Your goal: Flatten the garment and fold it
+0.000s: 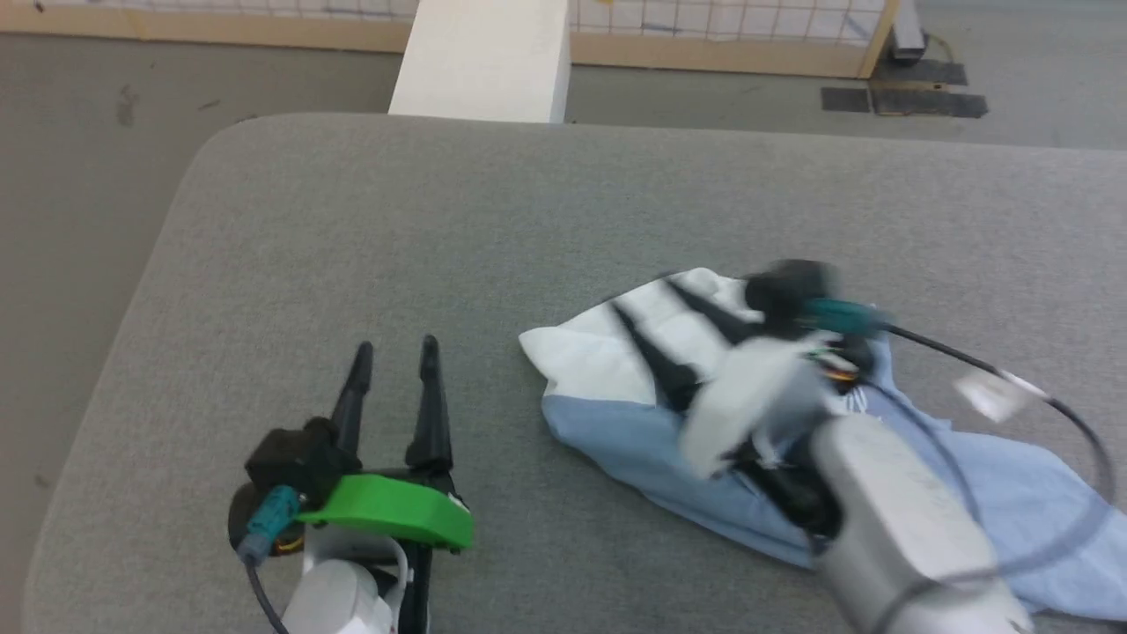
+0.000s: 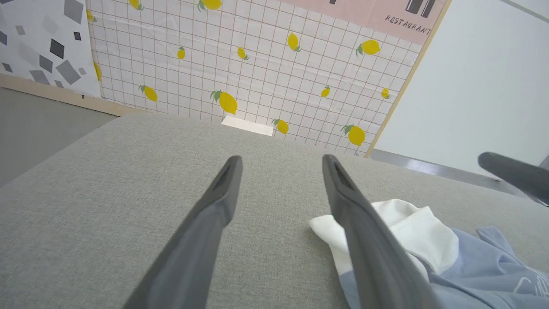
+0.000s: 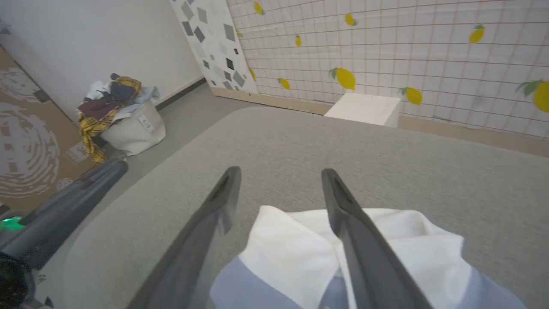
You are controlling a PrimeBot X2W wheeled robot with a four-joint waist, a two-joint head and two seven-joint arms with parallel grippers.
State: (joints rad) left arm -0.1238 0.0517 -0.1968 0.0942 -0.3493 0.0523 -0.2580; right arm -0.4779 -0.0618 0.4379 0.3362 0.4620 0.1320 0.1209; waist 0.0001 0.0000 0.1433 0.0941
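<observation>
item: light blue soft cotton t-shirt with white sleeves [image 1: 616, 431] [image 2: 429, 240] [image 3: 291, 253], the garment. state: bunched and creased, not yet flattened, no fold made.

location: on the grey fabric-covered table [image 1: 440, 220], in its near right part. one white sleeve end sits toward the table's middle, and the blue body trails off toward the table's near right edge. long axis, judged from the head view: table middle to near right corner.

item: right gripper [image 1: 644, 295] [image 3: 281, 171]. position: over the garment's white sleeve end, above the table's middle right. its two long dark fingers are spread apart and point along the garment's long axis toward the table's far left. in the right wrist view the white fold lies between and under the fingers. the tips are clear of the cloth. nothing is pinched.

item: left gripper [image 1: 396, 345] [image 2: 282, 158]. position: over bare cloth at the table's near left, fingers apart and empty. the white sleeve lies just beside its right finger in the left wrist view.

judgement: the right arm is the nearer one and is already lined up on the sleeve. a pinch there and a pull outward looks like the opening step of flattening. the left arm would have to cross toward the table's middle to take a second hold.
</observation>
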